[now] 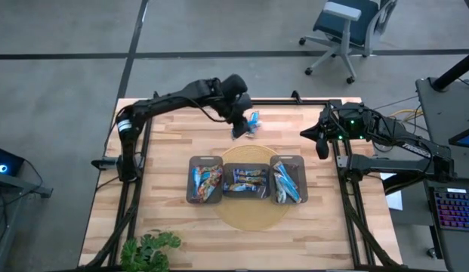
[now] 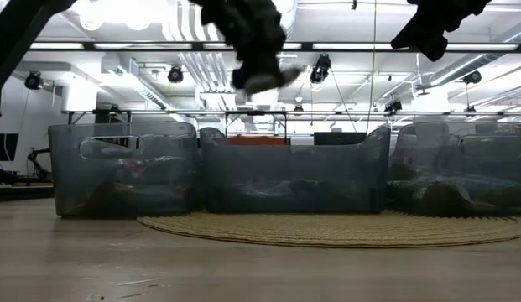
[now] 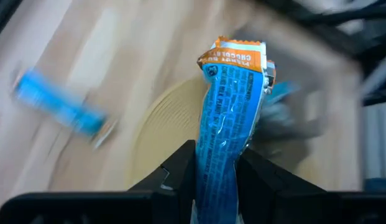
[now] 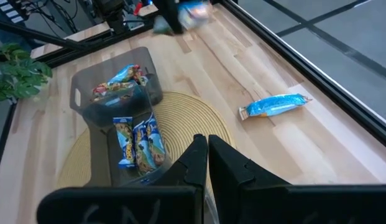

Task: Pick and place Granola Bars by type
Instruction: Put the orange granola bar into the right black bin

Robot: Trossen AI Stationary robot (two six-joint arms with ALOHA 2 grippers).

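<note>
Blue granola bar (image 3: 233,124) — clamped in left gripper (image 3: 216,163) jaws, raised | right gripper (image 4: 207,149) — jaws together, parked table-edge

Granola bar (image 3: 233,118) in the left end effector (image 3: 216,171): bright blue wrapper, orange end band with pale lettering.
Loose granola bar (image 4: 275,105): blue.
Trays (image 1: 205,180): dark, translucent grey; contents blue mixed with orange and brown.
Round mat (image 1: 253,213): tan, woven in rings.
Counter (image 1: 166,143): pale wood planks.
Arms: black.
</note>
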